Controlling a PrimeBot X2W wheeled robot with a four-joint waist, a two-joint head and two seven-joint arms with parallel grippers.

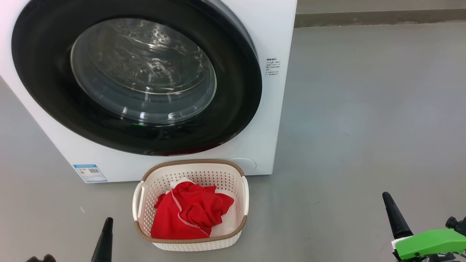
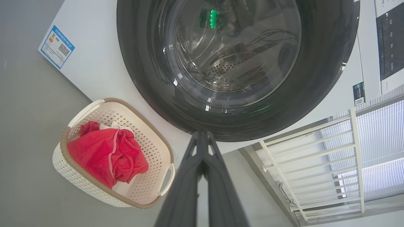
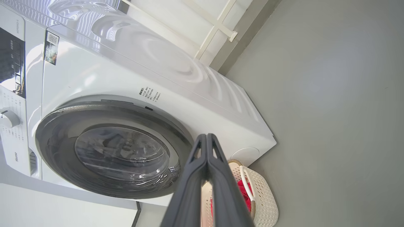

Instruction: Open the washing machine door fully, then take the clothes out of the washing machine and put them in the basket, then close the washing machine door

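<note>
The washing machine [image 1: 280, 109] stands white in front of me, its door [image 1: 233, 116] with the wide black rim lying flat against the front, closed. Through the glass I see the steel drum [image 2: 227, 69]. On the floor before it sits the cream basket [image 1: 145, 218] holding the red clothes [image 1: 189, 214] with white trim. My left gripper [image 1: 107, 220] is at the lower left, left of the basket, shut with nothing in it. My right gripper [image 1: 386, 196] is at the lower right, well clear of the basket, also shut and empty. The wrist views show each pair of fingers [image 2: 202, 135] [image 3: 206, 137] pressed together.
Grey floor [image 1: 364, 127] spreads to the right of the machine as far as a wall base. A blue energy label [image 1: 90, 173] sits on the machine's lower left corner. White window bars [image 2: 315, 157] show beside the machine in the left wrist view.
</note>
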